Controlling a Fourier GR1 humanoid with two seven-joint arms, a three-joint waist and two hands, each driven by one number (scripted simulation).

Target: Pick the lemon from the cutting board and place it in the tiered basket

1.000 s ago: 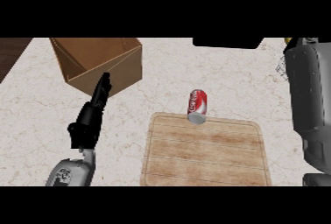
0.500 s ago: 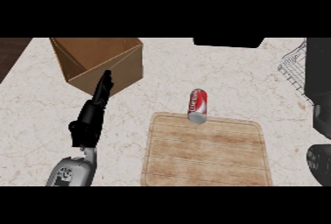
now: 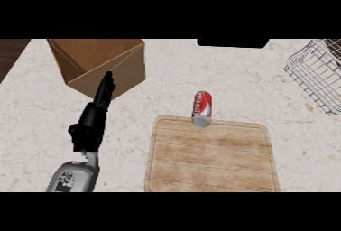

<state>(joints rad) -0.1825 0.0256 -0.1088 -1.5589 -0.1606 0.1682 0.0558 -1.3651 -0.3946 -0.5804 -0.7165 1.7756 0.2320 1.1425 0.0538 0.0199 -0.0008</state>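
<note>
The left hand (image 3: 93,118) rests over the left part of the counter (image 3: 220,76), fingers straight and released, pointing at the cardboard box (image 3: 100,63) near the far left corner. The right hand isn't in sight at all. Odd thing: no lemon shows anywhere. The cutting board (image 3: 212,155) sits at the counter's near edge with only a red soda can (image 3: 202,108) lying across its far edge. The wire basket (image 3: 316,74) shows at the far right edge, and I can't make out a lemon inside it. My read: before any reach, find the lemon, maybe behind the basket's wires. If a pick follows, come straight down, curl round the fruit, and steer clear of that can.
</note>
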